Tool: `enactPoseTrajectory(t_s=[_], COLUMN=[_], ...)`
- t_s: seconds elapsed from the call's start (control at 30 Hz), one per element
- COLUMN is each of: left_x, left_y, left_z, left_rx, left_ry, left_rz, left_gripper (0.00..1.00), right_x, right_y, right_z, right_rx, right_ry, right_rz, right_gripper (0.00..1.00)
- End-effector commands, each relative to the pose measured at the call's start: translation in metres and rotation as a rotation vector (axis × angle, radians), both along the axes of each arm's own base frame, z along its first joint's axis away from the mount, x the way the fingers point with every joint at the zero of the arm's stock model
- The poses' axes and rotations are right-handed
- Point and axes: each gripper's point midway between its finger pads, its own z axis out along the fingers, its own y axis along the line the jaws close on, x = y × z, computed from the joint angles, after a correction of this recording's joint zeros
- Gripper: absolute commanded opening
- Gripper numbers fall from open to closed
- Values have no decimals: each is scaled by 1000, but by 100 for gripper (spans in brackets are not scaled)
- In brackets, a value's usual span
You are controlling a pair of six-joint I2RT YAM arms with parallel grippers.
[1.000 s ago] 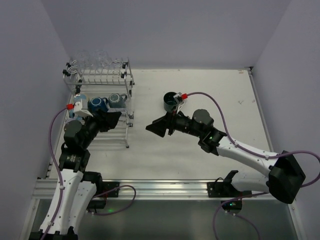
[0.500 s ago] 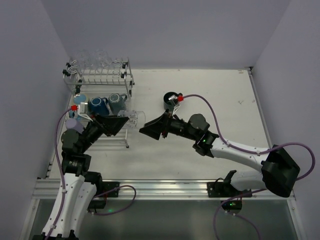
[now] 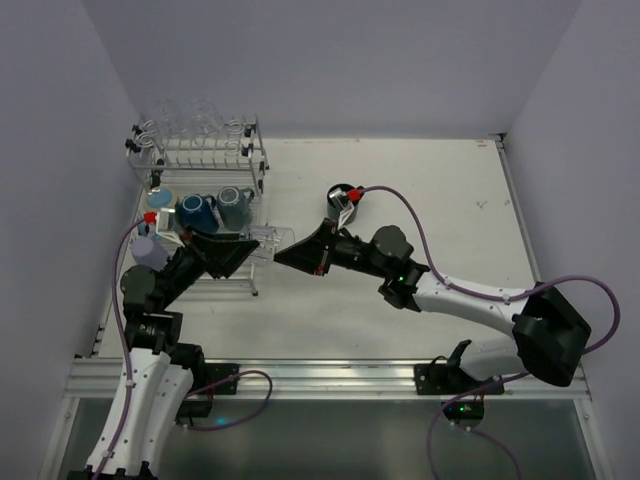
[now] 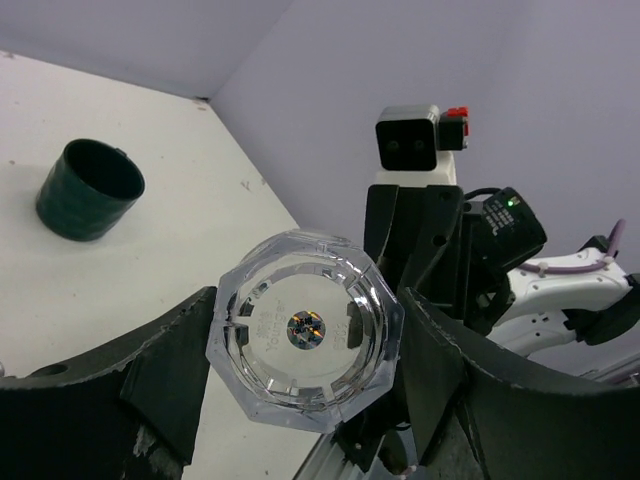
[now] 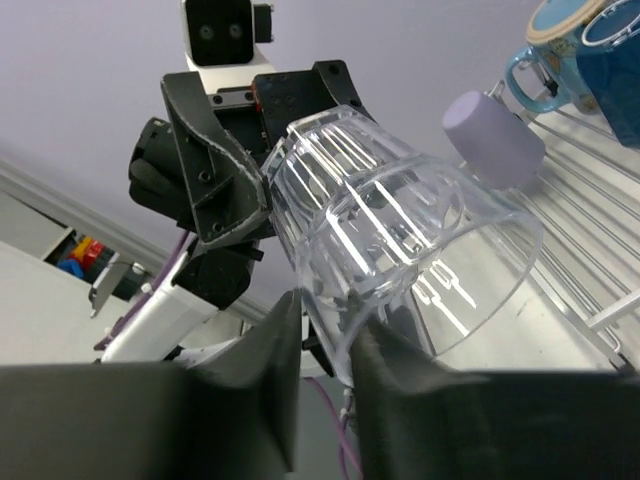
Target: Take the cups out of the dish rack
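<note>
A clear glass tumbler [image 3: 263, 240] hangs in the air between both arms, just right of the dish rack [image 3: 262, 165]. My left gripper [image 3: 240, 250] is shut on its base; in the left wrist view the eight-sided tumbler bottom [image 4: 305, 343] fills the gap between the fingers. My right gripper [image 3: 287, 254] is shut on the tumbler's wall at the rim [image 5: 400, 240], one finger inside and one outside. A dark green mug [image 3: 341, 197] stands on the table, partly hidden behind the right wrist.
On the rack's lower tier lie a blue mug [image 3: 195, 211], a grey mug [image 3: 236, 204] and a light blue mug [image 3: 162, 200]; a lavender cup [image 3: 148, 250] sits nearer me. More glass tumblers [image 3: 195, 120] stand on the upper tier. Walls close in left and behind.
My left gripper brought the tumbler out to the right of the rack. My right gripper moved left to meet it and closed on its rim.
</note>
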Motion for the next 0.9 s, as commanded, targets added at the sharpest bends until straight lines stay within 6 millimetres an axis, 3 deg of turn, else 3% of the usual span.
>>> enactPoseTrajectory(t_s=[0.0,0.07,0.13,0.17,0.2,0.23,0.27,0.3,0.47,0.5,0.57,0.7,0.77,0.8,0.87], left_x=[-8,-7,-1,2,9,12,17,23,38,39,45,52,52,52,51], left_y=[-7,-8,-8,-7,-4,-1,3,8,24,26,36,53,52,49,44], left_z=[5,6,-3,5,-6,4,2,-11,-17,-22,-34,-68,-78,-77,-80], left_rx=[12,51,105,166,203,233,293,330,450,464,497,555,565,558,549], left_ry=[-41,-65,-29,-91,-37,-67,-101,-38,-73,-65,-44,38,80,79,82], left_rz=[-76,-84,-87,-71,-53,-27,-2,27,131,142,203,291,265,251,223], left_gripper=[56,72,85,96,100,100,100,100,100,100,100,100,100,100,100], right_x=[-4,-3,5,5,10,18,21,26,70,78,119,161,188,198,222], right_y=[1,-3,-7,-11,-12,-17,-24,-28,-74,-85,-119,-180,-205,-226,-237], right_z=[51,53,45,47,33,33,35,23,16,-1,2,-27,-37,-50,-68], right_rx=[145,150,113,94,30,10,-13,-73,-171,-250,-369,-698,-793,-872,-973], right_ry=[-99,-108,-107,-140,-119,-123,-160,-143,-137,-94,-146,-121,-93,-46,-9], right_rz=[15,-7,-52,-71,-87,-125,-151,-170,-284,-308,-501,-742,-800,-845,-862], right_gripper=[11,0,0,0,0,0,0,0,0,0,0,0,0,0,0])
